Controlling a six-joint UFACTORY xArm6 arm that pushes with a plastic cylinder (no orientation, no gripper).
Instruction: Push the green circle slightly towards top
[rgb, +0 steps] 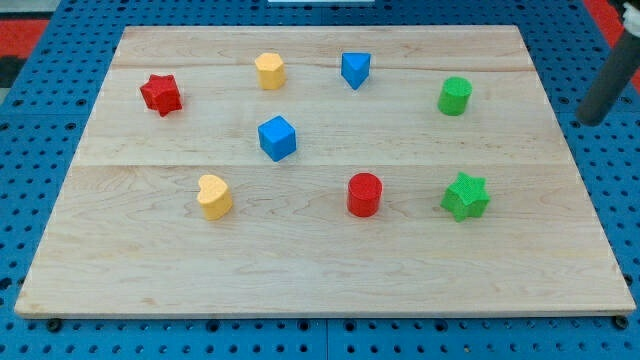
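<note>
Green circle (455, 96) upper right, untouched | my tip (594, 118) off-board at view's right, rod upright | end effector: bare rod, no jaws

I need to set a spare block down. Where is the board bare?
Bare: the strip along the view's bottom, below the yellow heart, red cylinder and green star. Crowded: the top row near the green circle. My tip is off the board's right edge.

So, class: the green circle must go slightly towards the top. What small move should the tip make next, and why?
Probably bring my tip left and down to just below the green circle. It now sits off the board, to the circle's right, touching nothing.
</note>
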